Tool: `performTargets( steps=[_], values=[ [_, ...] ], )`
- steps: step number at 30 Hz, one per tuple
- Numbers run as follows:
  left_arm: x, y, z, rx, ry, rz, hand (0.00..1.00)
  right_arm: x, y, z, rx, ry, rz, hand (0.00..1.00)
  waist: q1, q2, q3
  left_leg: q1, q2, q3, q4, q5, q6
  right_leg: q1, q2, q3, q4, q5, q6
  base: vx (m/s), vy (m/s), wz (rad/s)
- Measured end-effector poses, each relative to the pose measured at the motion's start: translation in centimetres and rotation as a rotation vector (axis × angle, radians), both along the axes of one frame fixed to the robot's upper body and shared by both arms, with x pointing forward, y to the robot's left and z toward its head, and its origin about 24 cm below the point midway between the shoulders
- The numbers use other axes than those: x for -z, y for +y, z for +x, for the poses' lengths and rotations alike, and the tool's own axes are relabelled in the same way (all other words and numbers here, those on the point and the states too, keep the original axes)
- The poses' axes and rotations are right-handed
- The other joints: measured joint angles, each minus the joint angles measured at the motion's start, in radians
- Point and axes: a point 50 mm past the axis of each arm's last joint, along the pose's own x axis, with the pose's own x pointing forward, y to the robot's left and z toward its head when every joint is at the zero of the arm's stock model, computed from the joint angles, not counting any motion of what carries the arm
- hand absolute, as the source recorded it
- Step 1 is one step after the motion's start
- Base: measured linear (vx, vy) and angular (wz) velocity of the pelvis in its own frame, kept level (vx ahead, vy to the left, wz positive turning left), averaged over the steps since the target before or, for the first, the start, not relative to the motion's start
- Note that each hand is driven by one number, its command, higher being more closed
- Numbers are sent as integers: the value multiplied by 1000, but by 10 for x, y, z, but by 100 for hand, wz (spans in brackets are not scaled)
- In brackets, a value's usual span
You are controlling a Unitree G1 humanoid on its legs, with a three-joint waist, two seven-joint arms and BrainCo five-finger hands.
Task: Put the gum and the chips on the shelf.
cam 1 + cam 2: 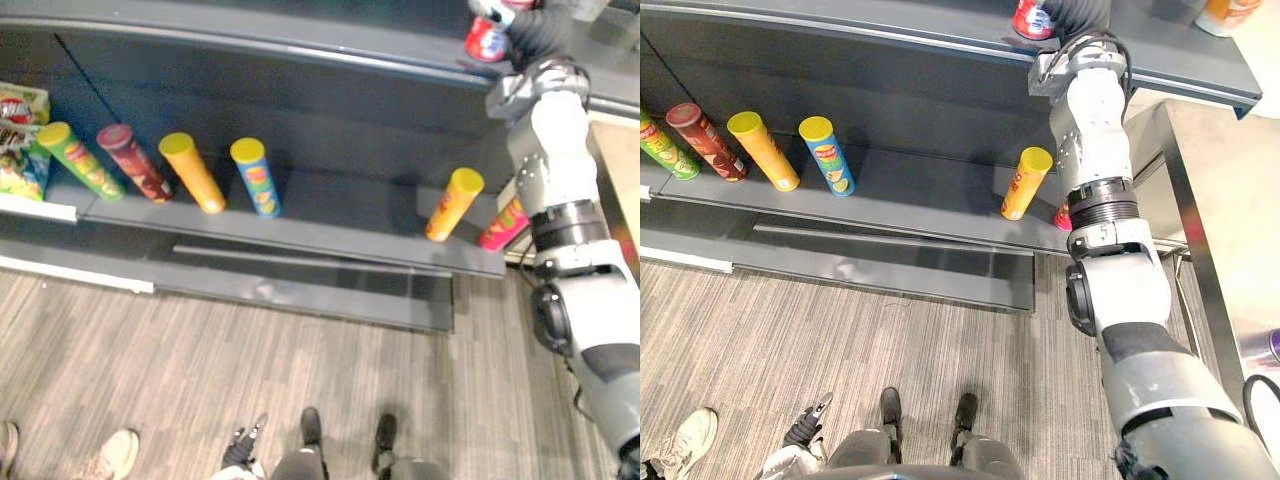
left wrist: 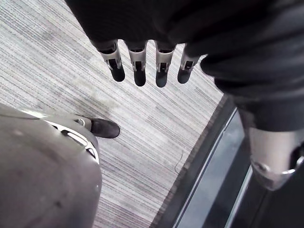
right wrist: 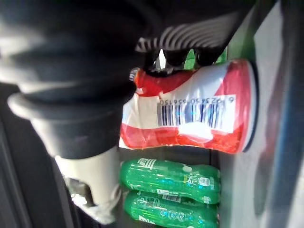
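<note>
Placing the gum bottle (image 3: 190, 114) on the top shelf (image 1: 890, 30), far right end: clamped in the curled fingers of the right hand (image 1: 535, 38), bottom end at or just off the shelf board, cannot tell which, not let go yet. Just beside it on that shelf, two green bottles (image 3: 171, 175), maybe more gum but hard to confirm, so gum judged nearly done, release left, chip cans on the lower shelf. Nothing in the left hand (image 2: 139, 71), hung low over the floor (image 2: 57, 71) near side, fingers straight and relaxed.
</note>
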Motion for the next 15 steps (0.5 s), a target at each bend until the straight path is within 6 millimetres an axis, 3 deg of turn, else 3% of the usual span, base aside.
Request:
performTargets(
  steps=[15],
  values=[
    [0,3,0,2,1,6,0,8,-6,3,27,27,25,0,-2,-17,-7,5,-1,-7,0,4,0,5,-1,-5,4,0,0,9,3,1]
  ],
)
